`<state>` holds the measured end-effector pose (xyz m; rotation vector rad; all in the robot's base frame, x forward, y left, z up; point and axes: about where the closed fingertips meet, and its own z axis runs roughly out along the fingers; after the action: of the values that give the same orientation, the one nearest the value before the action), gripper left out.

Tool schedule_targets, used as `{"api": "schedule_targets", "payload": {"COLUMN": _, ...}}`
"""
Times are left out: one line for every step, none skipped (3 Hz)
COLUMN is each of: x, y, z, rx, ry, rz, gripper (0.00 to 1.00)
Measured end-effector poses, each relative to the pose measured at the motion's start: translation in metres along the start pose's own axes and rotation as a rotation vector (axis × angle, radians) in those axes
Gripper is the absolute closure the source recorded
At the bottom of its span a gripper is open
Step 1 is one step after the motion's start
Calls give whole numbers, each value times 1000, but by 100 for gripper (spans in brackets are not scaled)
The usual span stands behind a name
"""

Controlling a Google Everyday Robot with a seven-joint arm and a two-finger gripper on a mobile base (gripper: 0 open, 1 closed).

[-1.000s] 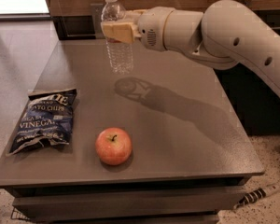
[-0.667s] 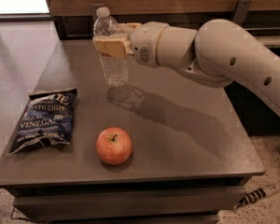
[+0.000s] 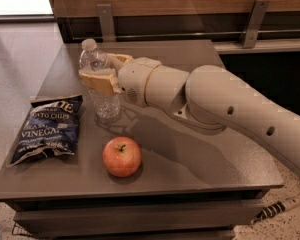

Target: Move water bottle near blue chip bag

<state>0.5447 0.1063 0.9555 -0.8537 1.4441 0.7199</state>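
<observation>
The water bottle (image 3: 101, 84) is clear and ribbed with a white cap, and stands upright with its base at or just above the table. My gripper (image 3: 104, 73) is shut on the bottle's middle; one tan finger (image 3: 97, 82) crosses its front. The blue chip bag (image 3: 48, 129) lies flat at the left of the grey table (image 3: 200, 169), a short gap left of the bottle's base.
A red apple (image 3: 122, 156) sits near the table's front, below and right of the bottle. My cream arm (image 3: 215, 104) reaches in from the right over the table. A wooden wall panel with metal brackets (image 3: 106, 21) runs behind. A cable (image 3: 277, 209) lies on the floor at right.
My gripper has carried the water bottle leftward and down toward the chip bag. The bag and the apple have not moved.
</observation>
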Motion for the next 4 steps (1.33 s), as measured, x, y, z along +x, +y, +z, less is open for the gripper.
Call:
{"api": "schedule_targets", "payload": {"x": 11, "y": 10, "z": 0, "rx": 7, "ry": -4, "rz": 17, "gripper": 100}}
{"api": "schedule_targets", "payload": {"x": 26, "y": 8, "z": -1, "rx": 19, "ry": -3, "rz": 45, "gripper": 100}}
{"api": "schedule_targets", "payload": {"x": 28, "y": 6, "z": -1, "rx": 21, "ry": -3, "rz": 51, "gripper": 100}}
{"api": "schedule_targets", "payload": {"x": 27, "y": 6, "z": -1, "rx": 21, "ry": -3, "rz": 51, "gripper": 100}}
